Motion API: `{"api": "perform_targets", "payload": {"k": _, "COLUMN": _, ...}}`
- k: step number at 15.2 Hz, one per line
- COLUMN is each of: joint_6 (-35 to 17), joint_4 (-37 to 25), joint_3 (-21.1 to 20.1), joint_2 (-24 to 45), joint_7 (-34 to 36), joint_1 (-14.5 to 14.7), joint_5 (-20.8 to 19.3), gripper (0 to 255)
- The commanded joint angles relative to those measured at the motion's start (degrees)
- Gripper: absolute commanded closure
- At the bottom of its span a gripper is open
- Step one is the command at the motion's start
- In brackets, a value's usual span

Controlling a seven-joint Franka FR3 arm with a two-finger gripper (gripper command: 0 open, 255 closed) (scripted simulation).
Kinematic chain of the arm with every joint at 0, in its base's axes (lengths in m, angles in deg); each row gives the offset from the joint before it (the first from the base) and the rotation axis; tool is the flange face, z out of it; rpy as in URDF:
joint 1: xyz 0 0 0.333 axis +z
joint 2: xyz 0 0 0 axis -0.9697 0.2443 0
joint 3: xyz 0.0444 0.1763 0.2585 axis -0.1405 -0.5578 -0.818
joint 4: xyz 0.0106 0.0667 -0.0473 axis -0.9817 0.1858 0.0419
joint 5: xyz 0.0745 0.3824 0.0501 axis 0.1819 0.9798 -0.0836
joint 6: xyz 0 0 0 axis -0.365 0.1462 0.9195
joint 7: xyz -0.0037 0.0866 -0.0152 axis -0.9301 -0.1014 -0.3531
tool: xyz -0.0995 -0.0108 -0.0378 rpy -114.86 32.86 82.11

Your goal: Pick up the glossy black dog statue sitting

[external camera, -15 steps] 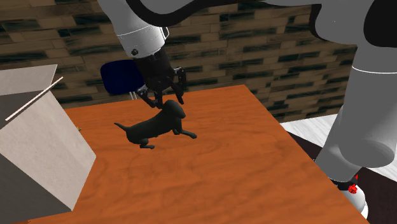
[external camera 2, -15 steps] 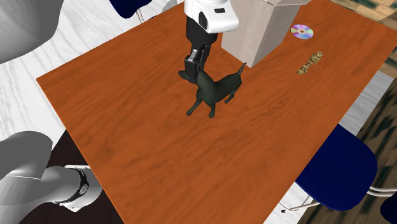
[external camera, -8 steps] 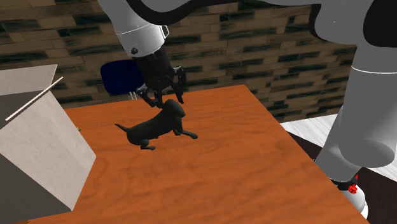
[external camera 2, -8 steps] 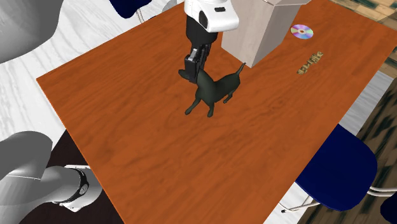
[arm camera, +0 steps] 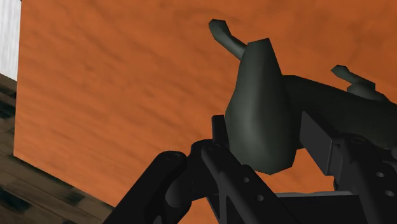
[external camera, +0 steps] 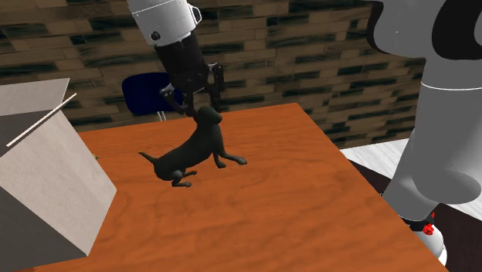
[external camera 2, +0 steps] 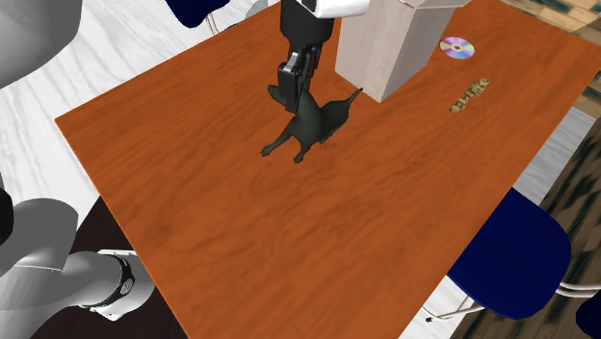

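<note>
My jaws pinch the head of the glossy black dog statue (external camera: 193, 151), and since a moment ago I have risen. Its head and chest now tilt upward and the front paws are off the orange-brown wooden surface (external camera: 263, 216); whether the hind paws still touch, I cannot tell. I judge the grip sound and the lift begun. The dog hangs near the surface's middle, toward the edge where the pale open box (external camera: 46, 178) stands, tail near it but apart. A shiny disc (external camera 2: 457, 46) and a small golden object (external camera 2: 469, 96) lie beyond the box, well apart, and a dark blue chair (external camera: 147, 94) waits past the far edge. Nothing blocks the way straight up.
</note>
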Motion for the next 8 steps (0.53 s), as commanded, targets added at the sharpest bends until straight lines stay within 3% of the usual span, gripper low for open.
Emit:
{"api": "perform_targets", "payload": {"k": 1, "joint_6": 2.3, "joint_4": -3.1, "joint_3": -0.1, "joint_2": 1.1, "joint_7": 0.2, "joint_1": 0.8, "joint_5": -0.7, "gripper": 255}}
{"api": "perform_targets", "payload": {"k": 6, "joint_6": 8.0, "joint_4": -11.6, "joint_3": -0.2, "joint_2": 4.3, "joint_7": 0.5, "joint_1": 3.5, "joint_5": -2.9, "gripper": 255}}
{"api": "perform_targets", "payload": {"k": 8, "joint_6": 8.1, "joint_4": -11.8, "joint_3": -0.2, "joint_2": 4.4, "joint_7": 0.5, "joint_1": 3.6, "joint_5": -3.0, "gripper": 255}}
